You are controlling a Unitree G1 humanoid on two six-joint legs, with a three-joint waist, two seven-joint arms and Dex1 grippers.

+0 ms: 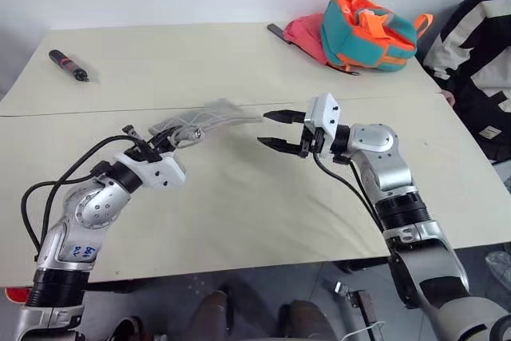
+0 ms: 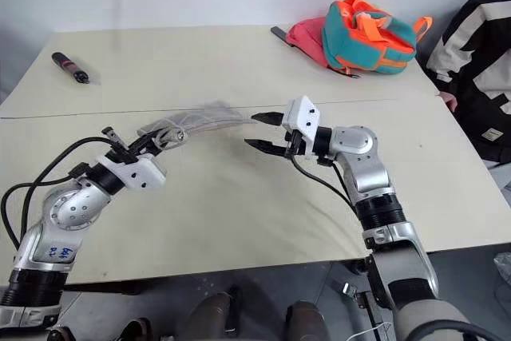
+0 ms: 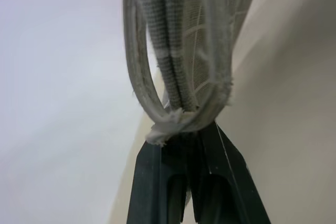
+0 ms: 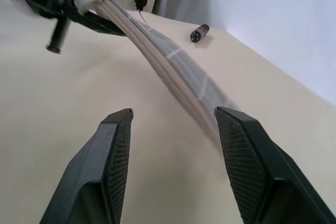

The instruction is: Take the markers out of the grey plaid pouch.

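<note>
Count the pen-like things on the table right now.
1: a thick black-and-red pen-shaped thing lies at the table's far left corner. More may be hidden inside the grey plaid pouch.

Two black fingers stand apart; the grey plaid pouch, pinched by the left gripper, hangs above the surface.

A cream table carries a thick black-and-red pen and a teal-and-orange backpack.
</note>
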